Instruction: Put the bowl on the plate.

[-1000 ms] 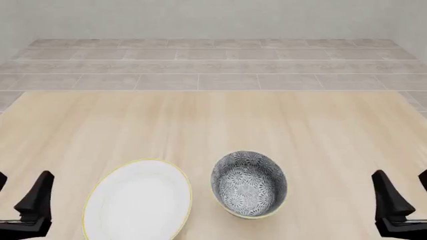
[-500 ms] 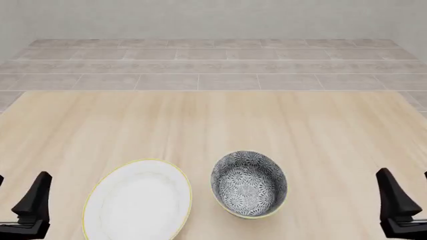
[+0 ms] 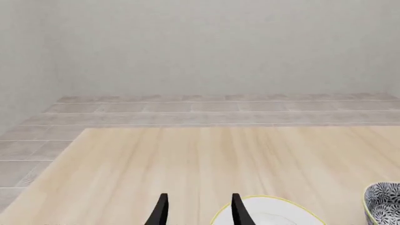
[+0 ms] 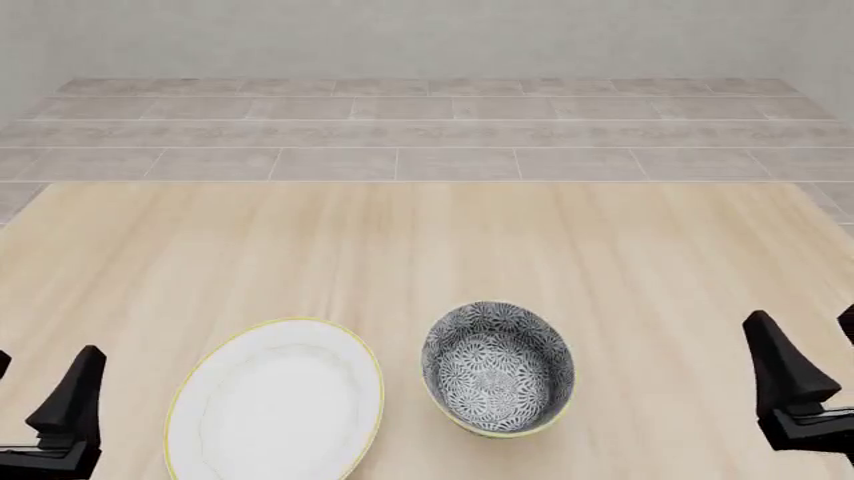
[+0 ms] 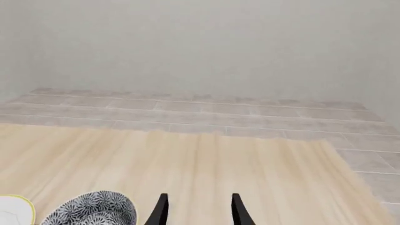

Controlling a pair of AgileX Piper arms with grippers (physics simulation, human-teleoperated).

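The bowl (image 4: 498, 368), black-and-white floral with a thin yellowish rim, stands upright on the table near the front, just right of centre. Directly to its left lies the plate (image 4: 274, 400), flat and white with a yellow rim; a narrow gap separates them. My left gripper (image 4: 40, 388) is at the front left corner, left of the plate, open and empty. My right gripper (image 4: 811, 362) is at the front right, well right of the bowl, open and empty. The left wrist view shows the plate (image 3: 269, 216) beside the left gripper (image 3: 198, 213), and the bowl (image 3: 384, 206) at the frame edge. In the right wrist view the bowl (image 5: 93, 209) and a sliver of plate (image 5: 12, 208) lie beside the right gripper (image 5: 198, 212).
The light wooden table (image 4: 427, 250) stretches away behind the dishes to its far edge. Beyond it is a grey tiled floor (image 4: 427, 130) and a pale wall.
The right gripper has shifted slightly forward over the table. The left gripper, bowl and plate have stayed put.
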